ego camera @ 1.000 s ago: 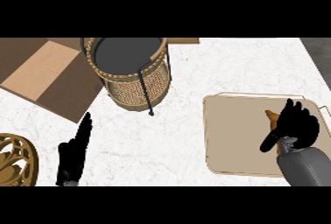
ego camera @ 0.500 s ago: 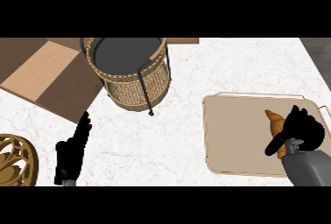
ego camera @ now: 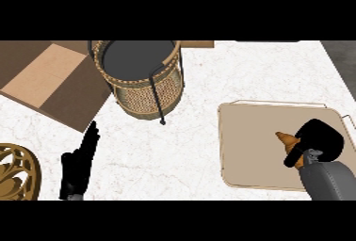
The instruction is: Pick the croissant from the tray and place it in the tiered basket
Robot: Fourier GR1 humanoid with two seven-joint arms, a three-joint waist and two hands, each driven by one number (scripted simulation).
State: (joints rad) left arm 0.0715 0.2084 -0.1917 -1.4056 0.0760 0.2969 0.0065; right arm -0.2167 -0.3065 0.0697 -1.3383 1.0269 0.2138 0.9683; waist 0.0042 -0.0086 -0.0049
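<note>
A brown croissant [ego camera: 286, 140] lies on the beige tray [ego camera: 250, 141] at the right, mostly hidden under my right hand [ego camera: 319, 139]. That hand's fingers curl over the croissant, thumb at its lower side; only the croissant's left tip shows. The tiered basket [ego camera: 144, 75], woven wicker with a dark round top tier and a thin black frame, stands at the top centre. My left hand [ego camera: 78, 163] rests at the lower left with straight fingers pointing up, holding nothing.
An open cardboard box [ego camera: 52, 80] lies at the upper left, beside the basket. An ornate golden plate [ego camera: 14, 172] shows at the left edge. The white marble counter [ego camera: 173, 155] stretches between basket and tray.
My right hand has stayed in much the same place over the croissant. The left hand has stayed put.
</note>
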